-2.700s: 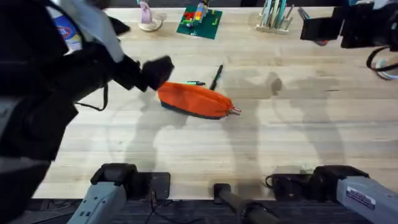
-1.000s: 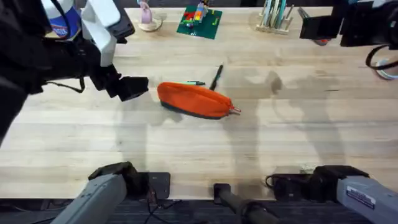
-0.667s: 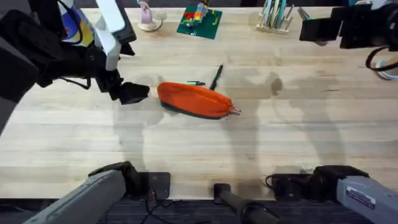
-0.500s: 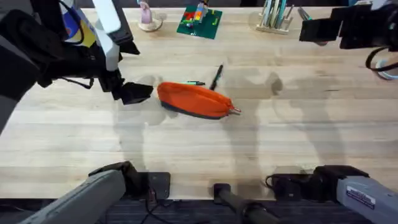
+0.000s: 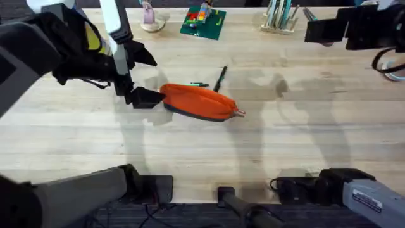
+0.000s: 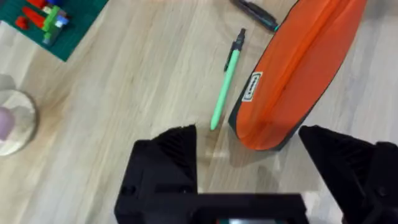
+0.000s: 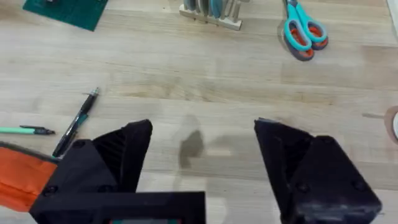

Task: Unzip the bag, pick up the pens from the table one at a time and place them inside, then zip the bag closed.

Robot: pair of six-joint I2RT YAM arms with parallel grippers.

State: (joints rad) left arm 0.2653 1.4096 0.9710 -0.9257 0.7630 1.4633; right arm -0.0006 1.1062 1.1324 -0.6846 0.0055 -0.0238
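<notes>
Nothing of the job looks done yet: the bag lies closed on the counter, its zipper running unbroken along the top as far as one can tell, and both pens lie outside it. Taking the bag as the landmark and going left to right, the left pincer sits at the bag's left end, fingers spread wide with that end between them in the left wrist view, not clamped on anything. Just behind the bag lies the green pen, close along its far side, and the black pen lies a little farther back, toward the bag's right half. The small silver pull pokes out at the bag's right tip. Beyond that the counter is bare wood with plenty of room, and the right pincer hangs well off to the right, fingers apart and empty. Unzipping, loading both pens and zipping shut all remain.
</notes>
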